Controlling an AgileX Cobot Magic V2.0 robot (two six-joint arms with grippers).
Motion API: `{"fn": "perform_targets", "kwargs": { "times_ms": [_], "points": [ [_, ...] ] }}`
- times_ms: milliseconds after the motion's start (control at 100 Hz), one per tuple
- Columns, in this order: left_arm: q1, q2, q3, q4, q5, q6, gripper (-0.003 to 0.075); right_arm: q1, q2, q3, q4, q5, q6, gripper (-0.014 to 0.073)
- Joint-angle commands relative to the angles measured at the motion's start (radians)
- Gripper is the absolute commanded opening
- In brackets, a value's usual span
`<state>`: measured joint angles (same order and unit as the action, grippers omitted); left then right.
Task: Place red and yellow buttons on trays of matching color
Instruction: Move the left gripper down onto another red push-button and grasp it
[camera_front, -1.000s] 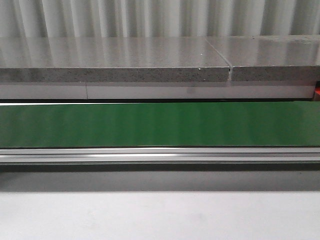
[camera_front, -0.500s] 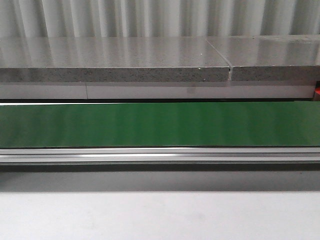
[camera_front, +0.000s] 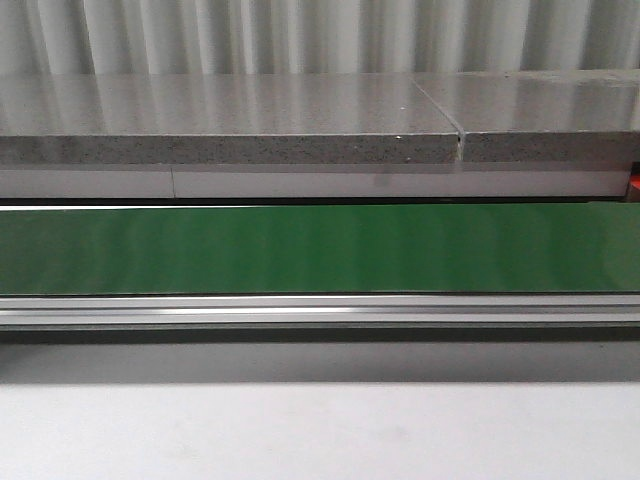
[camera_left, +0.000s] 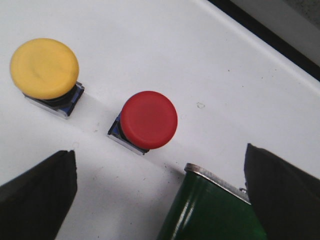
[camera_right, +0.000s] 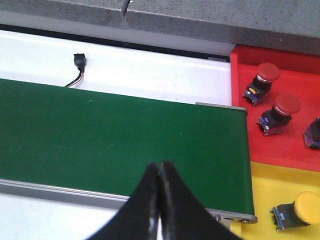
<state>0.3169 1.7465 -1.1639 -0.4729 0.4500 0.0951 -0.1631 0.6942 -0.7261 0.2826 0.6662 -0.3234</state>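
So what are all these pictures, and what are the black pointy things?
They come from a robot with two arms, and each picture is from a different camera. One camera looks forward over a long green conveyor belt. The other two sit on the wrists, so the black shapes are each arm's tool. The left tool is open above a yellow button and a red button, which stand on a white table. The right tool is shut and holds nothing. Near it are a red tray holding red buttons and a yellow tray with a yellow one.
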Motion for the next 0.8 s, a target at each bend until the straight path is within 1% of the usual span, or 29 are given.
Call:
{"fn": "perform_targets", "kwargs": {
  "times_ms": [0, 250, 430, 790],
  "points": [
    [0.002, -0.02, -0.046, -0.027, -0.053, -0.01, 0.0639, 0.002, -0.005, -0.025, 0.006, -0.069, -0.009, -0.0068],
    [0.002, 0.065, -0.134, -0.032, -0.02, -0.01, 0.0639, 0.002, -0.005, -0.025, 0.006, -0.069, -0.009, -0.0068],
    [0.002, 0.103, -0.165, -0.032, -0.019, -0.026, 0.0639, 0.002, -0.005, -0.025, 0.006, -0.069, -0.009, -0.0068],
    [0.002, 0.142, -0.177, -0.03, -0.01, -0.028, 0.0638, 0.002, -0.005, -0.025, 0.006, -0.069, -0.009, -0.0068]
  ]
}}
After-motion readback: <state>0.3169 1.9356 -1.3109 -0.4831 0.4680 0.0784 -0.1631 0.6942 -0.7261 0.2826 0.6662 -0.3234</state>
